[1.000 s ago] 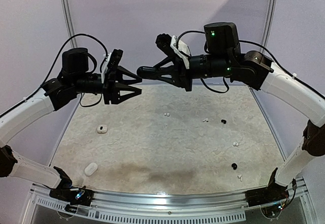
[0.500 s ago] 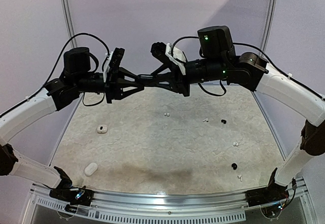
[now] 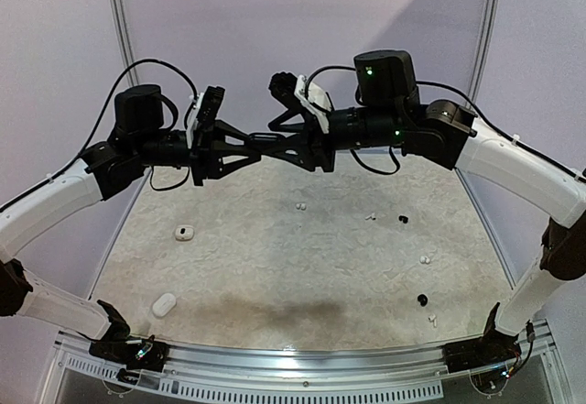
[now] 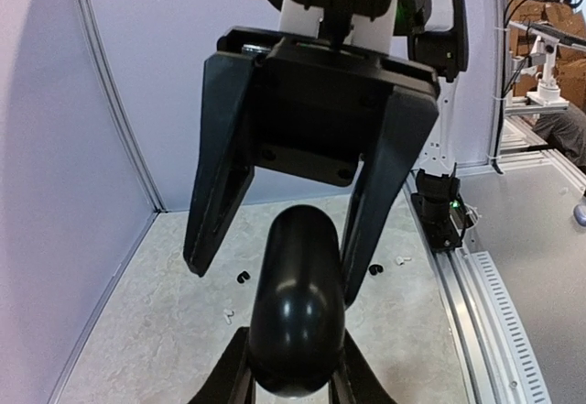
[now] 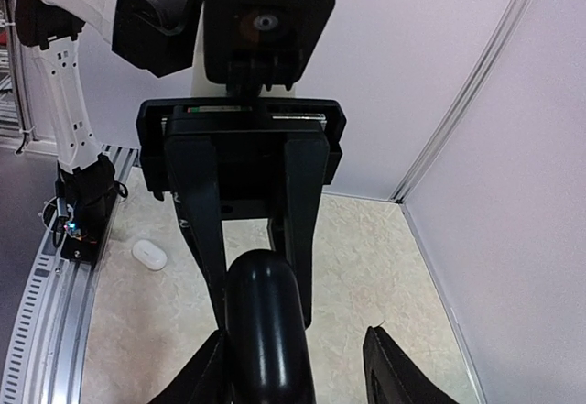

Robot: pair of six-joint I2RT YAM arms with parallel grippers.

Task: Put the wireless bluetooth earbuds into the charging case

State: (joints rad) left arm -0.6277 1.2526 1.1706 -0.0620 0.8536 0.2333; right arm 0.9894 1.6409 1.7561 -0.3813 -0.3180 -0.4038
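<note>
Both arms are raised high over the table and meet in mid-air. A black oval charging case (image 3: 264,137) sits between them. My left gripper (image 3: 247,141) is shut on the black case (image 4: 298,317), its fingers tight against both sides. My right gripper (image 3: 279,138) is open, its fingers spread wide around the case (image 5: 265,331), one finger beside it and the other apart. The earbuds lie loose on the table below: white ones (image 3: 300,207) (image 3: 370,216) (image 3: 424,259) and black ones (image 3: 403,220) (image 3: 422,300).
Two white cases lie at the table's left, one further back (image 3: 185,233) and one near the front (image 3: 164,304), only one of them also in the right wrist view (image 5: 149,255). Another white bud (image 3: 431,317) lies at the front right. Purple walls enclose the table.
My right gripper carried the black case left into my left gripper's open fingers. The left fingers closed on it and the two grippers now overlap.
</note>
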